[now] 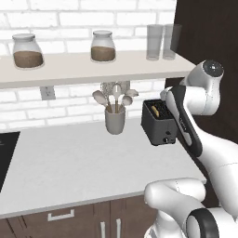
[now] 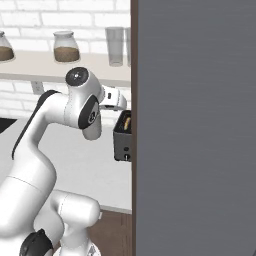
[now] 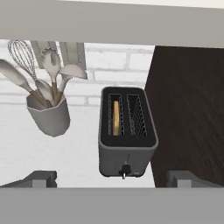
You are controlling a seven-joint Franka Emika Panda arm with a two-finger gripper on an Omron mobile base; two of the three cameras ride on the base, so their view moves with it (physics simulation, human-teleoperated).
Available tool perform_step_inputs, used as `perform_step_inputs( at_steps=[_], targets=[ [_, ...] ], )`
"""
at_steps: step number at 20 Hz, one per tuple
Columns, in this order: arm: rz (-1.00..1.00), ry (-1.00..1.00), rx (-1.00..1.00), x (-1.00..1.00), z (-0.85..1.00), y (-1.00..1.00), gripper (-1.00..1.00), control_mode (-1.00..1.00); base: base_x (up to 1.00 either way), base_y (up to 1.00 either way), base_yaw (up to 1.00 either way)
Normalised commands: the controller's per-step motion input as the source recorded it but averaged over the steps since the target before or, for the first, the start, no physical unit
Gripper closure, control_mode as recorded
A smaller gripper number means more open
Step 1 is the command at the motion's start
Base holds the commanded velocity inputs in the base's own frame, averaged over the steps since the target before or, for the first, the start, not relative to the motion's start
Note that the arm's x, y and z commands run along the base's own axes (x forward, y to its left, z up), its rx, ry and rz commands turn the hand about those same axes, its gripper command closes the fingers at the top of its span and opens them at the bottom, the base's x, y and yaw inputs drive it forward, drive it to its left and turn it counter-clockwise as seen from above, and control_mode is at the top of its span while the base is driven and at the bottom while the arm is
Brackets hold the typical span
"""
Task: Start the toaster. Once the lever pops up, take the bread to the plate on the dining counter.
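One slice in the toaster

I see the bread standing in the left slot of the toaster on the counter. My gripper hangs wide open above it. Beside it, a cup holds spoons.

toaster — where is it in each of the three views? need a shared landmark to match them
Left base view: toaster right of centre, on the counter, partly behind the arm.
Right base view: a narrow strip at centre, cut off by the dark panel.
Hand view: centre, seen from above, bread in its left slot.
Shared landmark: the utensil cup in the left base and hand views.
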Motion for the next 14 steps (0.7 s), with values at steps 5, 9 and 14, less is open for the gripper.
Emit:
perform_step_inputs(
  at_steps=[5, 9, 14],
  targets=[
    [0.00, 0.00, 0.00, 0.00, 0.00, 0.00, -1.00, -1.00, 0.00, 0.00, 0.00],
    [0.00, 0.00, 0.00, 0.00, 0.00, 0.00, -1.00, -1.00, 0.00, 0.00, 0.00],
    [0.00, 0.00, 0.00, 0.00, 0.00, 0.00, -1.00, -1.00, 0.00, 0.00, 0.00]
  ],
)
